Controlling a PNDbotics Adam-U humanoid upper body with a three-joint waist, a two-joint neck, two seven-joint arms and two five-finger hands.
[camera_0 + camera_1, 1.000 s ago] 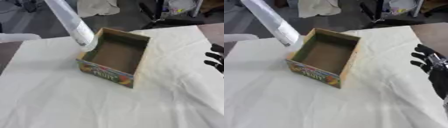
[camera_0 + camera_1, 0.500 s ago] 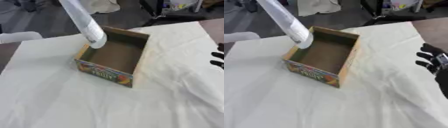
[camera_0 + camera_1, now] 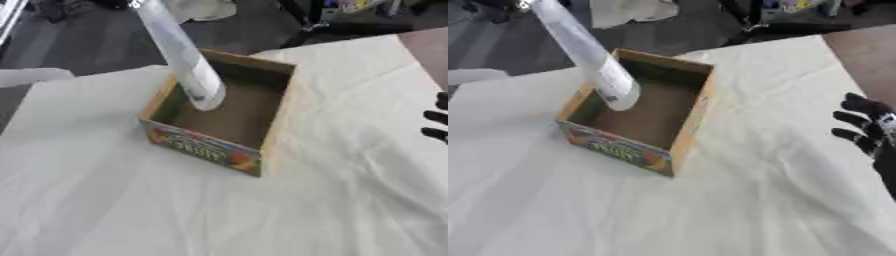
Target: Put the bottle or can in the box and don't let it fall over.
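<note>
**Bottle tilted over the open box**

A table draped in a pale cloth [image 3: 105,200] was seen, with a dark floor beyond it. An open cardboard box [image 3: 229,141] with a colourful printed front was placed on the cloth. A long white bottle [image 3: 588,55] was held slanted from the upper left, its lower end inside the box near the left wall. The right hand [image 3: 870,131] was shown at the right edge, fingers spread and holding nothing. The left hand was not seen.

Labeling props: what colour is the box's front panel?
Multicoloured print on the box front; clearest in the right eye view.
</note>
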